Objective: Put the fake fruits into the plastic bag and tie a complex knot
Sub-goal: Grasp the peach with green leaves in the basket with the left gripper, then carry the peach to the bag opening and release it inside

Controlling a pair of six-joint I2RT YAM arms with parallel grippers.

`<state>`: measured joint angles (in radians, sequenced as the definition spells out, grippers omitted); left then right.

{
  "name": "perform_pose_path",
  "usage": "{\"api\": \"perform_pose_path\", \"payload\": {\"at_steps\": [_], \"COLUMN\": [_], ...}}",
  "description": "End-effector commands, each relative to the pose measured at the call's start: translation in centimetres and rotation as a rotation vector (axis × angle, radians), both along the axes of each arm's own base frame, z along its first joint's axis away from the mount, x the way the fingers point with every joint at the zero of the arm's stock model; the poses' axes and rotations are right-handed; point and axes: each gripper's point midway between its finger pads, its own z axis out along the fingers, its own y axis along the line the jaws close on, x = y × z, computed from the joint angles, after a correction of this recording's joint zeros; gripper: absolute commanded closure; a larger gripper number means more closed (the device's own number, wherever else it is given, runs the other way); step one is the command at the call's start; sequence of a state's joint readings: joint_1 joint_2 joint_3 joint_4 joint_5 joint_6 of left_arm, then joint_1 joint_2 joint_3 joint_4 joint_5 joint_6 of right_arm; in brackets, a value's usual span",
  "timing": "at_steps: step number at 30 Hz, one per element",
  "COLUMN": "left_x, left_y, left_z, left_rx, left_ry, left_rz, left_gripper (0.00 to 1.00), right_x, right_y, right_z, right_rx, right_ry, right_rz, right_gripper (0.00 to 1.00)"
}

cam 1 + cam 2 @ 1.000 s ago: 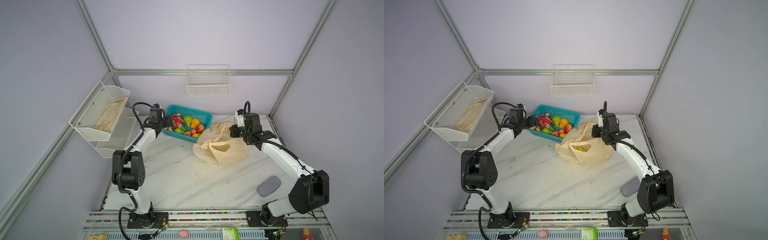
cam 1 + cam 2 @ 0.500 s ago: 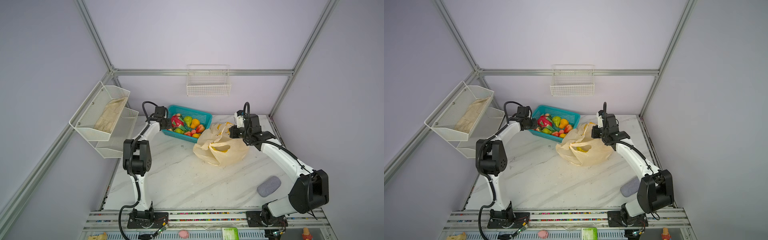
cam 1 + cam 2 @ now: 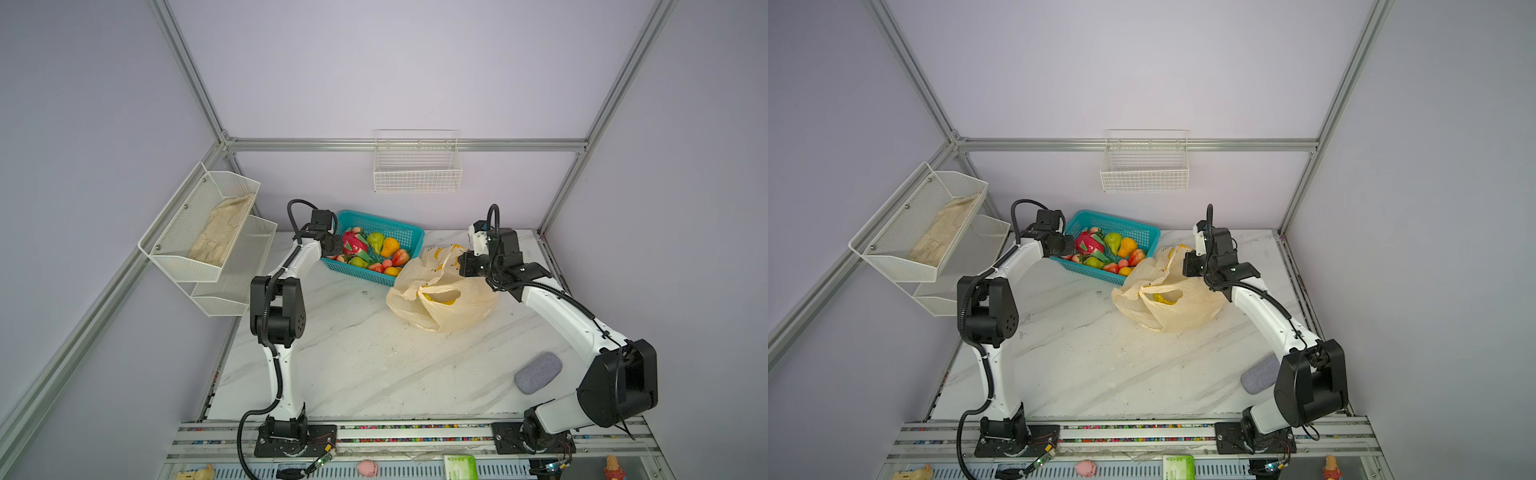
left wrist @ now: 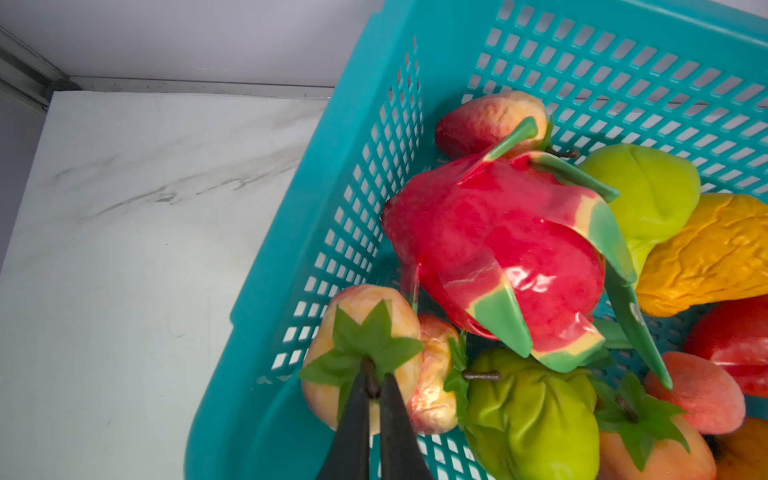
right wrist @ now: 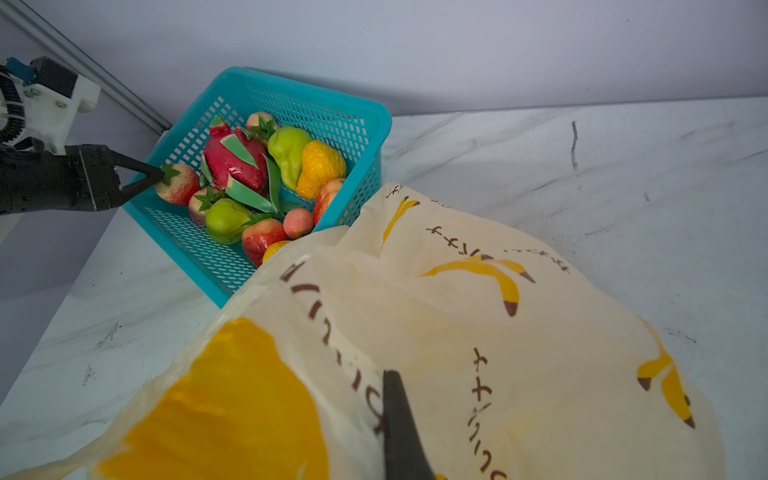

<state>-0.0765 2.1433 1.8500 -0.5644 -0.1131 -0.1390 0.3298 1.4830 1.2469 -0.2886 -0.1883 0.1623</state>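
The fake fruits fill the teal basket: a red-pink dragon fruit (image 4: pixel 498 249) (image 3: pixel 353 243), green and orange pears and peaches. My left gripper (image 4: pixel 374 386) (image 5: pixel 160 174) (image 3: pixel 334 245) reaches into the basket's left end, shut on the stem of a pale peach (image 4: pixel 395 307) (image 5: pixel 178 189). The plastic bag (image 3: pixel 453 307) (image 3: pixel 1183 311) (image 5: pixel 457 332) lies slumped to the right of the basket, mouth open, with yellow bananas printed on it. My right gripper (image 5: pixel 386 378) (image 3: pixel 459 266) is shut on the bag's upper edge; one finger is hidden behind the film. The knot is out of view.
The teal basket (image 3: pixel 395 226) stands at the back of the marble table, touching the bag. A wire rack holding a beige cloth (image 3: pixel 220 232) hangs on the left wall. A wire basket (image 3: pixel 417 166) hangs on the back wall. A grey oval pad (image 3: pixel 538 372) lies front right.
My left arm has reached farther into the basket, and its jaws have closed from wide open onto the peach's stem. The right arm and the bag have not moved.
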Motion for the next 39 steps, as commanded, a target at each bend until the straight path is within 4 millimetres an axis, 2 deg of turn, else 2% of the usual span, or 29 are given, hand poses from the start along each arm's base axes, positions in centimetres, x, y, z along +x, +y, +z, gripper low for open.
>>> {"api": "perform_pose_path", "payload": {"at_steps": [1,5,11,16,19,23,27,29,34,39], "left_x": [2.1,2.0,1.0,-1.1,-3.3,-7.7,-12.8,-16.1,-22.9,-28.6], "left_y": [0.5,0.5,-0.4,-1.9,-3.1,-4.8,-6.4,-7.1,-9.5,-14.2], "left_z": [4.8,5.5,8.6,11.9,14.2,16.2,16.3,16.3,13.5,10.2], "left_rx": [0.025,0.033,-0.026,-0.094,-0.112,-0.126,-0.171,-0.190,-0.248,-0.355], "left_ry": [-0.110,-0.117,-0.171,-0.241,-0.293,-0.338,-0.354,-0.361,-0.292,-0.169], "left_rz": [-0.004,-0.007,-0.024,-0.045,-0.058,-0.083,-0.094,-0.117,-0.193,-0.355], "left_gripper": [0.98,1.00,1.00,1.00,1.00,1.00,1.00,1.00,1.00,1.00], "right_x": [-0.1,0.0,0.0,0.1,0.1,0.2,0.2,0.2,0.5,0.7], "right_y": [-0.2,-0.2,-0.2,-0.1,-0.1,-0.2,-0.2,-0.2,-0.3,-0.7], "right_z": [-0.5,-0.6,-0.5,-0.5,-0.5,-0.3,-0.2,-0.3,0.0,-0.1], "right_rx": [-0.017,-0.018,-0.019,-0.006,-0.003,-0.003,0.004,0.007,0.000,-0.022], "right_ry": [0.007,0.010,0.009,0.010,0.012,0.008,0.011,0.015,0.007,0.005], "right_rz": [0.004,0.005,0.005,0.004,0.000,-0.013,-0.017,-0.016,-0.027,-0.041], "right_gripper": [1.00,1.00,1.00,1.00,1.00,1.00,1.00,1.00,1.00,1.00]}}
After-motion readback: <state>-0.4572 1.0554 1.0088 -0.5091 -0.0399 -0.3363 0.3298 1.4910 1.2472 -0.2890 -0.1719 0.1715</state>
